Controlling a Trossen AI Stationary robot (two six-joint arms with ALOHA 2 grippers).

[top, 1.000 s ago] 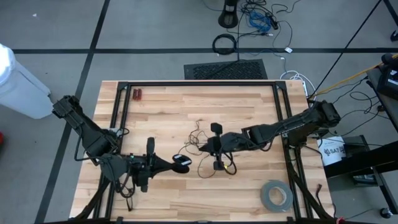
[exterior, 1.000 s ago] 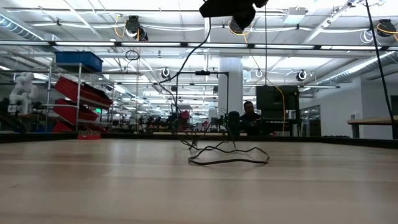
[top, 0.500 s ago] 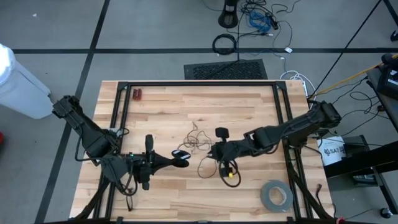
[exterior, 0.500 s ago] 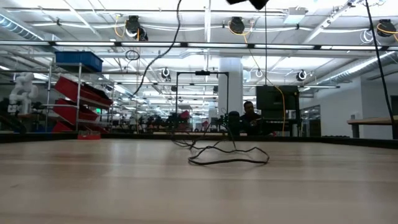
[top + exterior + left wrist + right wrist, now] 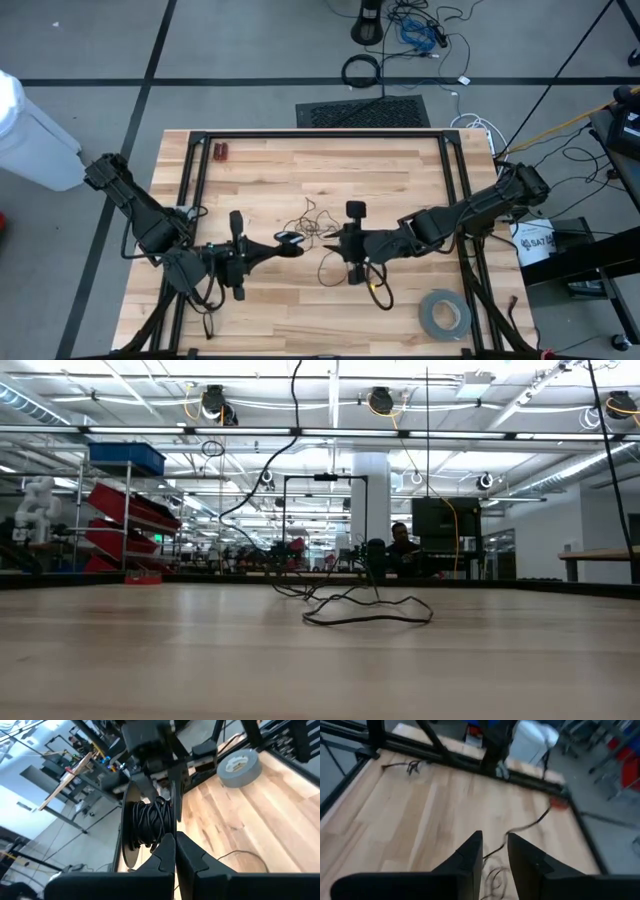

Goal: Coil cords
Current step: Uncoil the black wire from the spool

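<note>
Left gripper (image 5: 292, 243): fingers pinched on the cord spool's rim, mid-table
Right gripper (image 5: 493, 854): fingers narrowly parted, empty
Loose strands (image 5: 312, 220): table centre
Risk: strands likely snagged or unwound

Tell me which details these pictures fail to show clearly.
- High view: the cord strands are too thin to trace between the left tool and right tool.
- Low view: both tools are cut off by the top edge.
- Right wrist view: blur hides whether the cord touches the fingers.
</note>
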